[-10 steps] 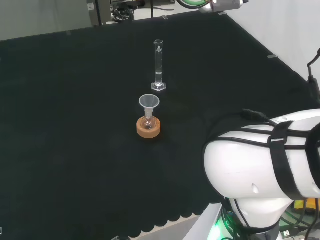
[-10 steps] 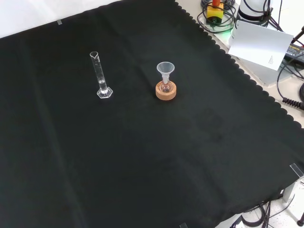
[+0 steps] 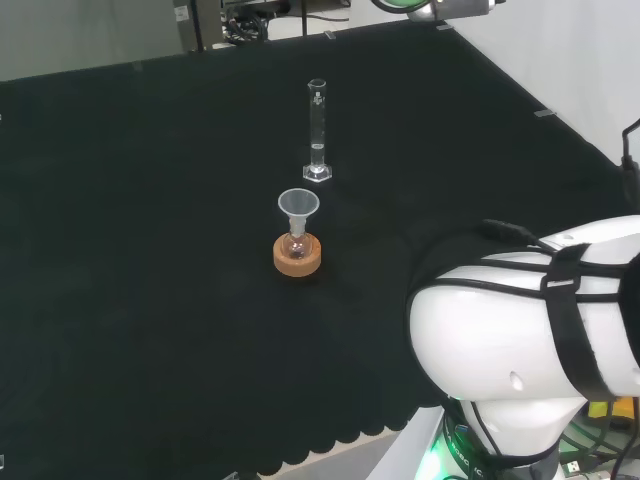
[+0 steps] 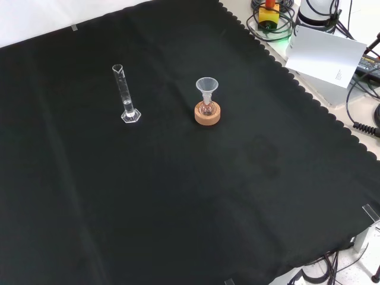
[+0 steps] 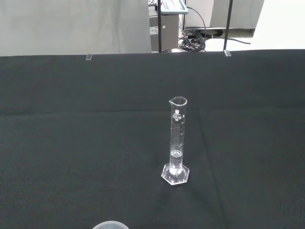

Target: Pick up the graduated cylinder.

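Grad. cylinder (image 3: 317, 132) stands upright on black-cloth bench (image 3: 130, 250), hexagonal foot flat, nothing touching it. Wrist view: cylinder (image 5: 176, 143) dead ahead, spout at top; poss. a little clear liquid near the bottom, hard to be sure through glass. Head view: small flask w/ clear funnel (image 3: 298, 207) in its neck sits on cork ring (image 3: 297, 256), nearer the camera than the cylinder, apart from it. Front view: cylinder (image 4: 126, 95) left of cork ring (image 4: 207, 114). Fingers: cannot tell their state.
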